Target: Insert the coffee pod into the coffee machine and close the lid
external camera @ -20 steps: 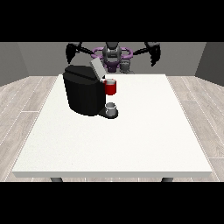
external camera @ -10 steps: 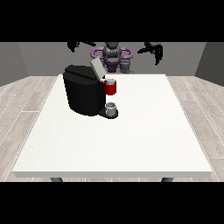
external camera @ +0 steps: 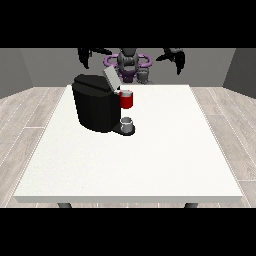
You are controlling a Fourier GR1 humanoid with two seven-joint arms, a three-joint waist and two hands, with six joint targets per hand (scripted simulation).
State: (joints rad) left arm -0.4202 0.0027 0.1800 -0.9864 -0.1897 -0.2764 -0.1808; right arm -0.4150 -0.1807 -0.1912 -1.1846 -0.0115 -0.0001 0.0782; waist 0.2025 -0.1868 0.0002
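The coffee pod (external camera: 127, 99) is seen at the coffee machine (external camera: 97, 103) on the counter (external camera: 150, 150), under the raised lid (external camera: 110, 77). Both hands (external camera: 175, 56) (external camera: 86, 55) are held high; their grip cannot be told. The lid should be pressed down squarely.

You have the coffee machine (external camera: 96, 107) standing on the table (external camera: 150, 160) in its far half, left of centre in the front view, with its lid (external camera: 111, 78) tilted up and open at the top right of the body. The coffee pod (external camera: 127, 99) sits just to the right of the machine's upper part, touching it, and directly below the pod a small cup (external camera: 127, 123) rests on the machine's base at the front right. Behind the table's far edge you see the robot (external camera: 130, 62), with one hand (external camera: 84, 56) raised at the view's left and the other hand (external camera: 176, 58) at the view's right, both well apart from the machine and above the level of the table.
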